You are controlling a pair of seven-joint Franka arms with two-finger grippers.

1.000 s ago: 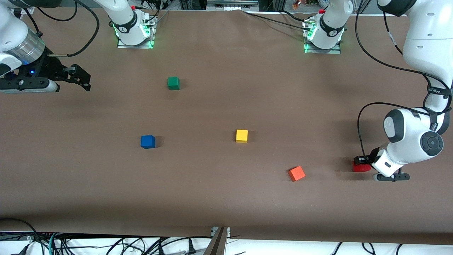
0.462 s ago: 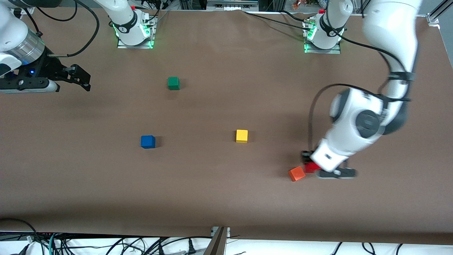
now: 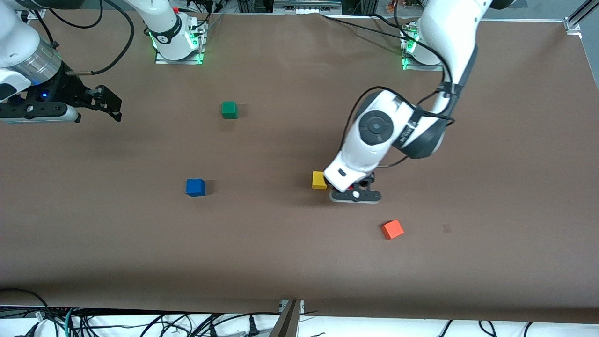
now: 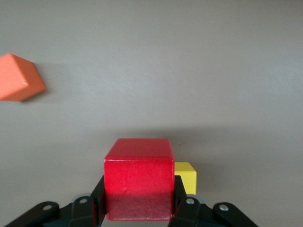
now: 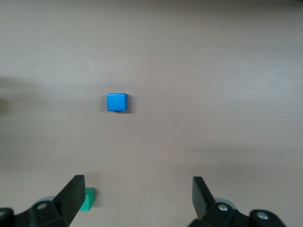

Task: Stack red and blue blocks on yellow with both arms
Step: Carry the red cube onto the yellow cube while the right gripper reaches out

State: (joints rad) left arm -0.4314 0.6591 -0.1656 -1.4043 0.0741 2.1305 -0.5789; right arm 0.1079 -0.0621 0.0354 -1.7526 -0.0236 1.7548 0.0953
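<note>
On the brown table (image 3: 290, 262), the left gripper (image 4: 140, 208) clamps the red block (image 4: 138, 184) in the air just beside the yellow block (image 3: 318, 179), while the right gripper (image 5: 137, 196) waits spread wide at the right arm's end, the blue block (image 3: 195, 187) lying between.

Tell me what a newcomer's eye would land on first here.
First, the left claw, shut on the red block and carrying it in the air just beside the yellow block at mid-table. Next, the right claw, open and waiting high over the right arm's end of the table, with the blue block untouched.
</note>
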